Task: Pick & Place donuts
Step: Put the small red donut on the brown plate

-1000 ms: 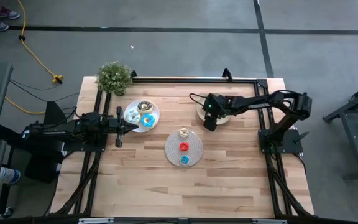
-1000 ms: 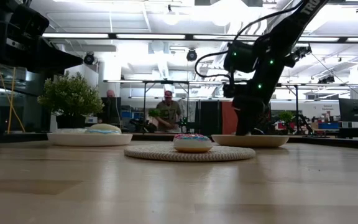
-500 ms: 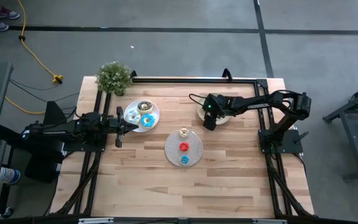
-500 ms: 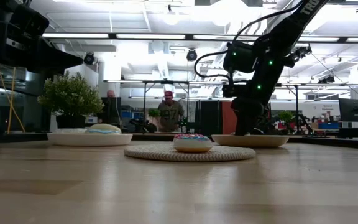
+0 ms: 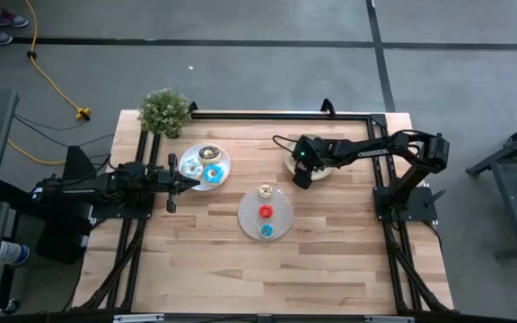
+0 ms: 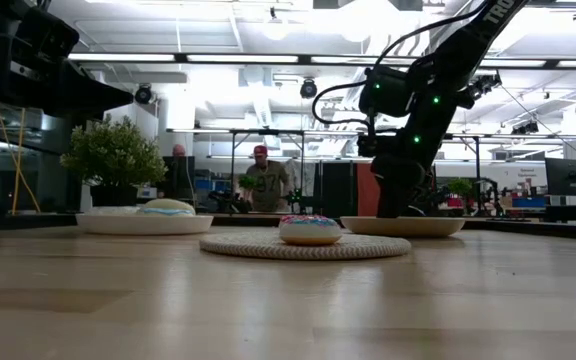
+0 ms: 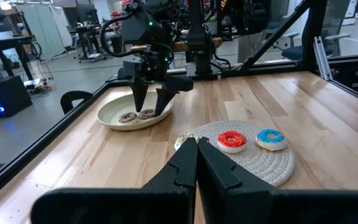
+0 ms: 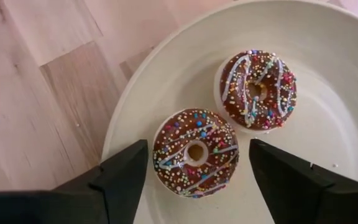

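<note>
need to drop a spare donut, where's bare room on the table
Bare wood fills the near half of the table, below the spiral mat. Crowded: the mat with three minis, the white plate by the shut left hand, and the cream plate under the open right hand.
</note>
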